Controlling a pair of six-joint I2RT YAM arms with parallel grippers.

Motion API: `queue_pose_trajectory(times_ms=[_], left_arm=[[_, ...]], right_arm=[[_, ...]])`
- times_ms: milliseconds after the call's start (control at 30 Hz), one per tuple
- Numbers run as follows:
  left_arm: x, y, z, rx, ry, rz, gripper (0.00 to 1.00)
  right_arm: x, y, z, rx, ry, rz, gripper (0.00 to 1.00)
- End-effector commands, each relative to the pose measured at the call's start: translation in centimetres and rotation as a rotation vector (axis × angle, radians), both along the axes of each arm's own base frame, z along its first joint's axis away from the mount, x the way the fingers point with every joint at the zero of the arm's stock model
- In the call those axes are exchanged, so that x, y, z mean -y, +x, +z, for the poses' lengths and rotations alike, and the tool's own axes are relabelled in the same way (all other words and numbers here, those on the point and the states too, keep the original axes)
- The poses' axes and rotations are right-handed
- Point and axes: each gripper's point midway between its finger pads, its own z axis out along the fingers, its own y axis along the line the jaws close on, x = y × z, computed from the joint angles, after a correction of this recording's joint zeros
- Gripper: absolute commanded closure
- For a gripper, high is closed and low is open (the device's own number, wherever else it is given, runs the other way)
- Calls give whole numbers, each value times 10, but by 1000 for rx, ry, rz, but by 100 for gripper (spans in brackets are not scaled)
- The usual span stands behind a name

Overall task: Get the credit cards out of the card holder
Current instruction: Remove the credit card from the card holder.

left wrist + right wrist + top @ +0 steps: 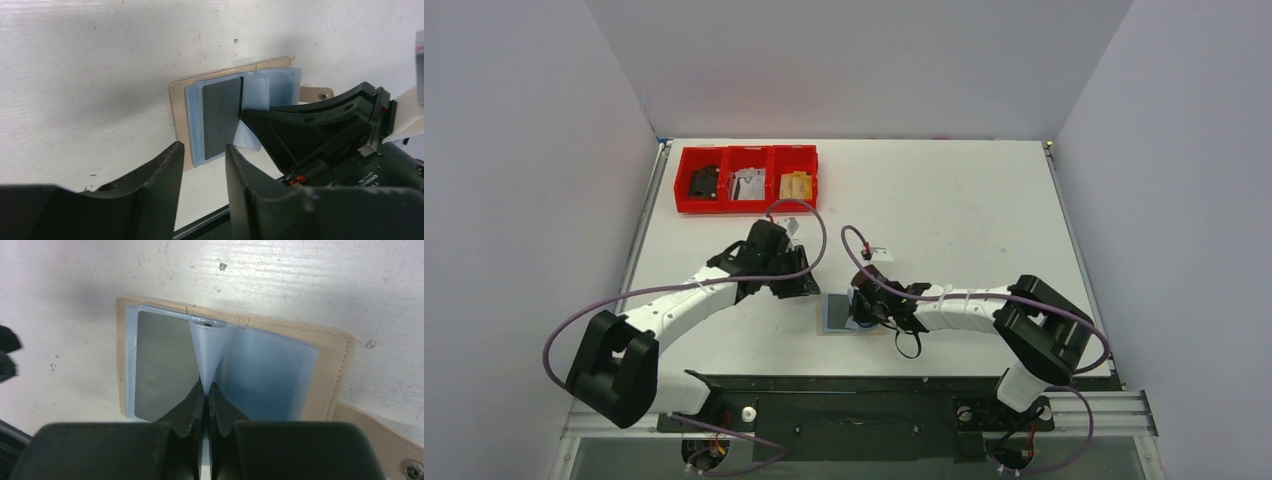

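Table (964, 200) white; red tray (746, 178) well beyond left gripper (203, 146). Card holder (332, 370) lies open and flat directly beneath right gripper (205, 390), just ahead of the left fingertips. Right jaws closed tight, pinching a pale blue leaf (210, 345) standing up from the holder's middle. Left jaws partly open, nothing between them. Dark card (160, 365) lies flat beside right fingers, on the side toward left gripper.

The white table (984, 200) carries a red three-compartment tray (744, 206) at eleven o'clock and an open tan card holder (834, 313) near six o'clock.
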Motion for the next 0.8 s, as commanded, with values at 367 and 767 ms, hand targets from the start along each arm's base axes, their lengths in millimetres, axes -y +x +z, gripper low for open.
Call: queue_pose_trajectory(times_ms=[367,767], left_arm=[[69,5,-42,-57,-63,-13,99],[64,3,-68,-88,44,31,100]], right_arm=[[-7,-4,6,-10,254,98,100],[16,5,25,21,160,38,64]])
